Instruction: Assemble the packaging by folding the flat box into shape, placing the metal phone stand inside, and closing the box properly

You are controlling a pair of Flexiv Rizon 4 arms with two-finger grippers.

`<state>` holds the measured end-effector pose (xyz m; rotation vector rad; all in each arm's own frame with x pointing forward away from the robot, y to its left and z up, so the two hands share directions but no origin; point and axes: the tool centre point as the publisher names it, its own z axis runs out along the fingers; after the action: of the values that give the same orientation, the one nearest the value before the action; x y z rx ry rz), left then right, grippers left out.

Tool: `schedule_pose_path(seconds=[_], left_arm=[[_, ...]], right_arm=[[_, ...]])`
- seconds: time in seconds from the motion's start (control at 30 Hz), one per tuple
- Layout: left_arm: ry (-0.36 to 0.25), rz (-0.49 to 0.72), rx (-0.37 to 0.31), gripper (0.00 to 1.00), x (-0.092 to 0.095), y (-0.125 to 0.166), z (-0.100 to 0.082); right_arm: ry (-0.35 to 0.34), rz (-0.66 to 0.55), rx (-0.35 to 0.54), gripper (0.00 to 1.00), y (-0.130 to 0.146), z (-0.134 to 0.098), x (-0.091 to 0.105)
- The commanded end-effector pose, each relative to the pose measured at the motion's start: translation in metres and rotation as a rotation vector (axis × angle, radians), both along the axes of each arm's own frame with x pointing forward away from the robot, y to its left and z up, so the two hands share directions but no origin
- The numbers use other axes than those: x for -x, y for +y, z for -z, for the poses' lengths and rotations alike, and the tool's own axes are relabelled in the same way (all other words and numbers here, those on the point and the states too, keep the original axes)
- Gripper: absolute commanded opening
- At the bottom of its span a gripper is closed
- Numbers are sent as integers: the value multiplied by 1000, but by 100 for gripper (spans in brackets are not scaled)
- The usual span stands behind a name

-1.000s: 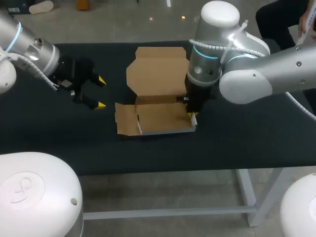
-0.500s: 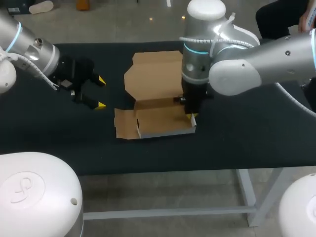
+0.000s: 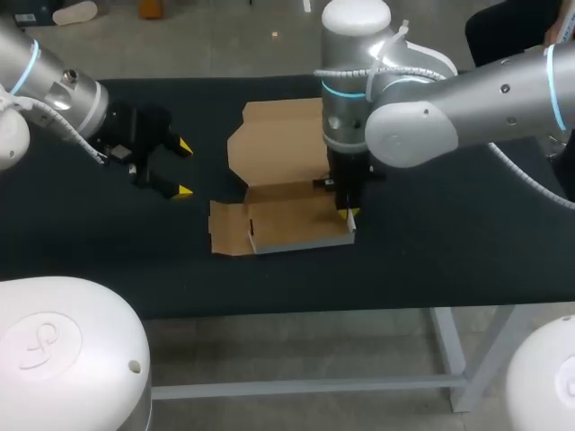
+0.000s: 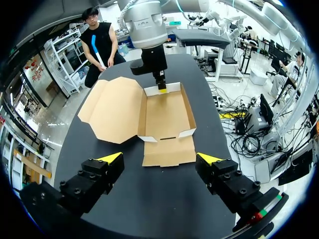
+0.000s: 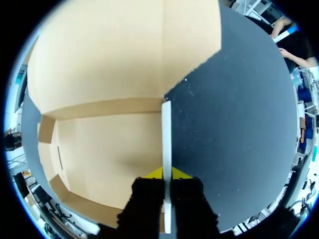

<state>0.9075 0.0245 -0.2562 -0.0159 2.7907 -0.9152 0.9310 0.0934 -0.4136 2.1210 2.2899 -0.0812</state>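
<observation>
At frame centre, the right gripper (image 3: 347, 214) pinches the side wall (image 5: 166, 144) of the box (image 3: 287, 224), apparently to hold it upright; the left gripper (image 3: 183, 169), centre-left, gapes wide, empty.

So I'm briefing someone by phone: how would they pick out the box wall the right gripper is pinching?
On the black table lies an open brown cardboard box, its big lid spread flat. The wall is the short end at the tray's right, between the yellow tips of the right gripper. Unlike the opposite end flap, which lies flat, it stands upright and white-edged.
</observation>
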Motion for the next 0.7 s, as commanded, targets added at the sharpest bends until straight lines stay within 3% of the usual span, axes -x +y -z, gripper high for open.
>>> schedule_pose_path(seconds=[0.03,0.6,0.7], left_arm=[[3,0,-4,100,0,0,-1],[3,0,-4,100,0,0,-1],[124,-159,15,100,-1,-2,-5]], right_arm=[[4,6,4,0,1,-1,-1],[4,6,4,0,1,-1,-1],[4,6,4,0,1,-1,-1]])
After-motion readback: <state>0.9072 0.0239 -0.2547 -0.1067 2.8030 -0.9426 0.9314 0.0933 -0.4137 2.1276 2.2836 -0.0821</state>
